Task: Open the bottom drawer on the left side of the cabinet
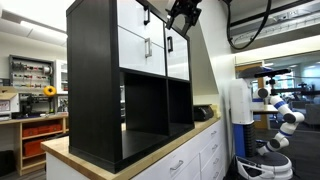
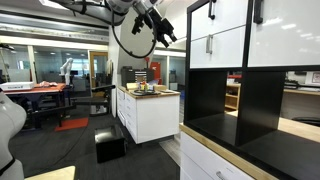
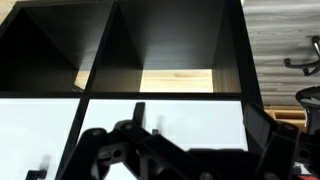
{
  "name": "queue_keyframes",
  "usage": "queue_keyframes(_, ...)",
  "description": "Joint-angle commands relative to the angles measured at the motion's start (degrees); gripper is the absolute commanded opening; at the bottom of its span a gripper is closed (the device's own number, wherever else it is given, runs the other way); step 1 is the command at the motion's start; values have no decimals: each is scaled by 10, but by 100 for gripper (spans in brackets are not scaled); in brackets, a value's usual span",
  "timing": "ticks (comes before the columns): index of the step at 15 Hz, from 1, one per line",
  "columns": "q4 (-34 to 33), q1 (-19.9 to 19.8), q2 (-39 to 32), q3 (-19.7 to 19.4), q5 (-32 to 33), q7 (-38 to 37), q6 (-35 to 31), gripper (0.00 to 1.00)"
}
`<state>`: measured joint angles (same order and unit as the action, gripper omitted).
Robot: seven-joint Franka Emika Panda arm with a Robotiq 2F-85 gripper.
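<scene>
The black cabinet (image 1: 95,90) stands on a wood-topped counter and also shows in an exterior view (image 2: 262,105). White fronts fill its upper cubbies. The bottom drawer (image 1: 140,50) of the left pair is shut, with a small silver handle; it also shows in an exterior view (image 2: 218,47). My gripper (image 1: 181,16) hangs open and empty in the air in front of the cabinet's top, apart from the drawers; it also shows in an exterior view (image 2: 162,32). The wrist view is upside down: the gripper (image 3: 195,138) faces the drawer (image 3: 185,105), whose handle sits left of centre.
The matching white drawer (image 1: 135,14) sits above it. A single white door fills the neighbouring column. Bare black cubbies (image 3: 170,40) lie below. A white counter (image 1: 195,155) with silver handles carries the cabinet. A second counter unit (image 2: 150,110) stands behind.
</scene>
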<state>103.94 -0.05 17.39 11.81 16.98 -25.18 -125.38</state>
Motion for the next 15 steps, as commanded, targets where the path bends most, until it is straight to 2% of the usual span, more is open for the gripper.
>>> queue_keyframes(1, -67, -8, -28, 16, 28, -33, 13, 100)
queue_keyframes(6, -116, -3, -50, 23, 47, -55, 28, 100)
queue_keyframes(15, -157, 7, -76, 22, 63, -69, 56, 100)
